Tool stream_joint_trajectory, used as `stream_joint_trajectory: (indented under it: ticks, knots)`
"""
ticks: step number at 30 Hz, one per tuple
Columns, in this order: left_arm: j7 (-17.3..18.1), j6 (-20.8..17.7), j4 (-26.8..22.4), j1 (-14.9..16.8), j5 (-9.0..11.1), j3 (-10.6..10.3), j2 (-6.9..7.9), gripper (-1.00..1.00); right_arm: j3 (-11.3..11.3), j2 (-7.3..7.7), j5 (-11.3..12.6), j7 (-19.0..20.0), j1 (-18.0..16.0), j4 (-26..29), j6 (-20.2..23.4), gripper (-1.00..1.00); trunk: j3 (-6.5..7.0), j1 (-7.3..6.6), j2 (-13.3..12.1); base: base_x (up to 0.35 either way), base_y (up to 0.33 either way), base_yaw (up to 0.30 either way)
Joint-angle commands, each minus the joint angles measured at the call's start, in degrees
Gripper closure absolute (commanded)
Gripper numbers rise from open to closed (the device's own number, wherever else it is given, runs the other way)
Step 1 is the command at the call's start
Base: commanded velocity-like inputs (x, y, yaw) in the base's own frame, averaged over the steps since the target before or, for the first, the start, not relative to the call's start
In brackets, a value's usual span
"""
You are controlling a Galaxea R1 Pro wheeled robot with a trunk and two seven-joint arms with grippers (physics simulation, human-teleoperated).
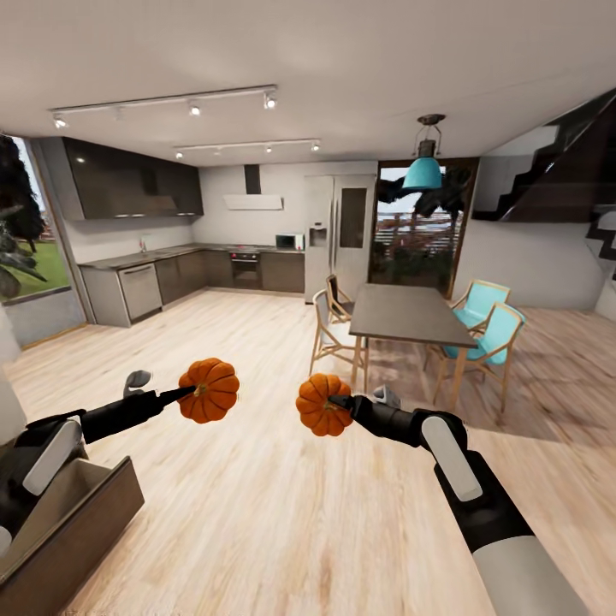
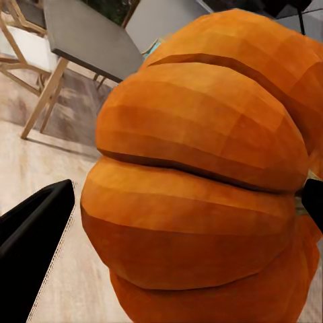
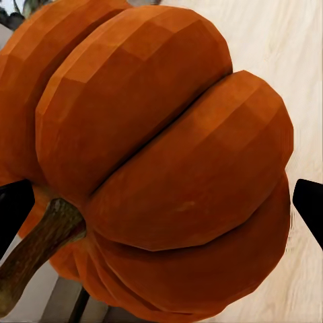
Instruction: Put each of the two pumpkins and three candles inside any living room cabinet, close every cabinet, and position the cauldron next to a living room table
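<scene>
At lower left of the head view, the cabinet [image 1: 81, 522] shows an open drawer with a dark brown front and pale wood inside; the visible part of its interior holds nothing. Above the wooden floor [image 1: 282, 513], each arm carries one pumpkin in mid-air. The left end effector [image 1: 190, 392] is clamped on the left pumpkin [image 1: 209, 390], and the right end effector [image 1: 335, 400] is clamped on the right pumpkin [image 1: 322, 405]; the two pumpkins hang near each other, apart. Both are flattened, ribbed and orange. The left wrist view shows broad segments [image 2: 202, 175] between dark fingertips [image 2: 30, 235]. The right wrist view shows a brown-green stem [image 3: 40, 249] on its pumpkin. Beyond stands a grey dining table [image 1: 406, 312] with chairs.
</scene>
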State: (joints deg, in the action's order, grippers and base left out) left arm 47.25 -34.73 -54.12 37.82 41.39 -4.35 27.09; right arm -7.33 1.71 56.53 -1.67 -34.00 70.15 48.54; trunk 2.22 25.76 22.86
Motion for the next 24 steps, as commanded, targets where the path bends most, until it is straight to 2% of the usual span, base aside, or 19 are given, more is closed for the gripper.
stream_joint_trajectory:
  ticks: [1, 19, 24]
  knots:
    - [0.0, -0.4, 0.0, 0.1, 0.6, -0.1, 0.03, 1.00, -0.1, 0.05, 0.8, -0.2, 0.0, 0.1, 0.1, 1.00, 0.00, 0.02, 0.1, 0.005, -0.004, 0.278]
    - [0.1, -0.4, 0.1, 0.1, 0.6, -0.1, 0.00, 1.00, -0.1, 0.00, 0.7, -0.3, 0.0, 0.1, 0.1, 1.00, 0.46, 0.02, 0.1, 0.001, -0.002, 0.278]
    - [0.0, -0.4, 0.1, 0.1, 0.6, -0.1, 0.03, 1.00, -0.1, -0.03, 0.6, -0.3, 0.0, 0.1, 0.2, 1.00, 0.59, 0.02, 0.1, 0.068, -0.131, 0.278]
